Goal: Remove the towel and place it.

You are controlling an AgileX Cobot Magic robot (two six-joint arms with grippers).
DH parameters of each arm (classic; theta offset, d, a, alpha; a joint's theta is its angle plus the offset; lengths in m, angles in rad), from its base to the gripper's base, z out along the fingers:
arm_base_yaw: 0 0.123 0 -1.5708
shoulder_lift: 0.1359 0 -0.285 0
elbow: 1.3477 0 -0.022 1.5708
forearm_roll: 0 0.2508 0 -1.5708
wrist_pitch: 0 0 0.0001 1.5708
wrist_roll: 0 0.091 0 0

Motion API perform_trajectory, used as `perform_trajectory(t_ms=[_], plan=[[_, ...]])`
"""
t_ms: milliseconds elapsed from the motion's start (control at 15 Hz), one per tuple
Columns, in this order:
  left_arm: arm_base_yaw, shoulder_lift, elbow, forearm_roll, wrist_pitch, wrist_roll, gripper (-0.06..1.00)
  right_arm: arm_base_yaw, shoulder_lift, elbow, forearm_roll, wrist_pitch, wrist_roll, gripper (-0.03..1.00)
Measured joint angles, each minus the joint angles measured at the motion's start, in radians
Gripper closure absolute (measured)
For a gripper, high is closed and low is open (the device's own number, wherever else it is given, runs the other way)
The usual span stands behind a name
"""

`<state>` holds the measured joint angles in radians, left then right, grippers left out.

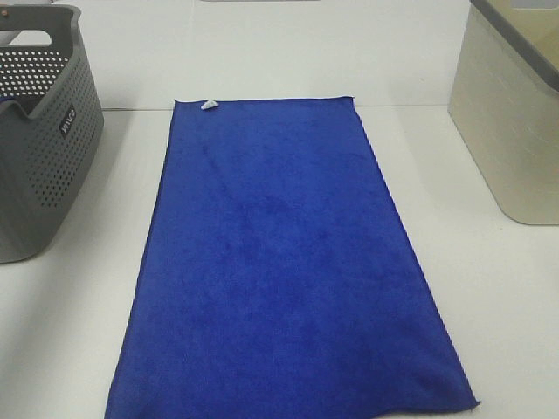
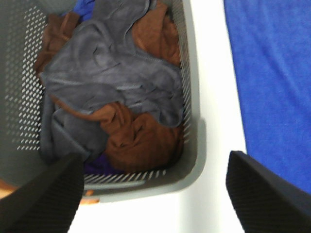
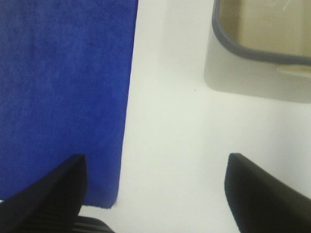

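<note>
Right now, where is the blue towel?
In the exterior high view the towel lies spread flat on the white table, mid-frame, between the grey perforated basket on the left and the beige bin on the right.

Bright even light, perhaps slight blur

Towel (image 1: 284, 271) flat on table (image 1: 79, 340), between basket (image 1: 44, 140) and bin (image 1: 511, 122).
</note>
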<state>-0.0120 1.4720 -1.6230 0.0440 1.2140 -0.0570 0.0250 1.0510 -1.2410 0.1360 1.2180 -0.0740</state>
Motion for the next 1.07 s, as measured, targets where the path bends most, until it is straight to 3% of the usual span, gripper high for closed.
perform_trajectory(t_ms=[200,533,1067], plan=[[0.0,-0.311,0.257,0.069,0.004,-0.007,0.18,0.0,-0.313,0.205,0.001,0.001,0.06,0.2],[0.0,-0.73,0.511,0.093,0.005,-0.023,0.18,0.0,-0.742,0.407,0.0,0.002,0.097,0.2],[0.0,-1.317,0.854,0.108,0.006,0.063,0.18,0.0,-1.056,0.567,0.001,0.003,-0.043,0.2]])
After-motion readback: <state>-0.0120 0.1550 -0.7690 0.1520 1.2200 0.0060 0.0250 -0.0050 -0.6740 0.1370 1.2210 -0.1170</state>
